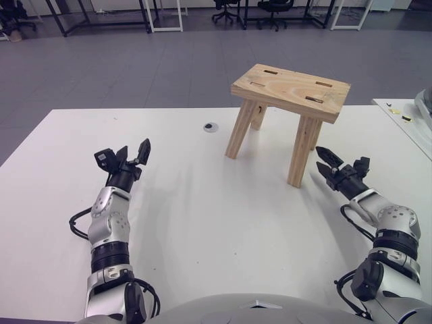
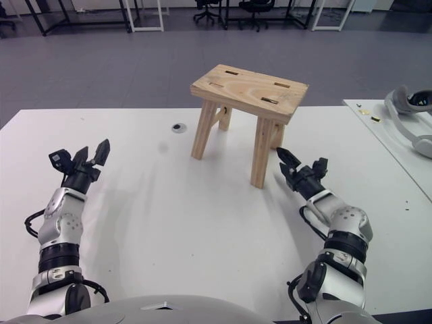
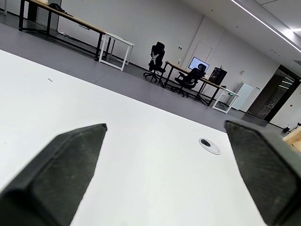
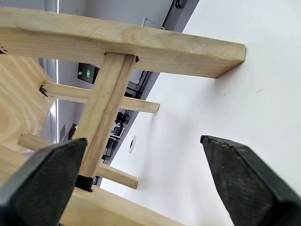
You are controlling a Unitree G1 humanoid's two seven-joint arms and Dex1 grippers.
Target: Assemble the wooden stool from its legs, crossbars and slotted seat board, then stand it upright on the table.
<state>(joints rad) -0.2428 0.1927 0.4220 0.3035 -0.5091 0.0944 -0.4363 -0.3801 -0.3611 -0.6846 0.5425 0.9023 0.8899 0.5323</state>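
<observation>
The wooden stool point(image 1: 290, 94) stands upright on the white table point(image 1: 202, 223), right of centre, its slotted seat board on top and its legs splayed. My right gripper point(image 1: 325, 164) is open beside the stool's near right leg point(image 1: 302, 152), a little to its right and not touching. Its wrist view looks up at the legs and crossbars point(image 4: 106, 99) from close by. My left gripper point(image 1: 133, 152) is open over the left part of the table, far from the stool, with nothing between its fingers point(image 3: 61, 165).
A small round grommet point(image 1: 211, 127) sits in the tabletop left of the stool. A second table point(image 2: 398, 135) at the right holds a white headset point(image 2: 412, 111). Chairs and desks stand in the room behind.
</observation>
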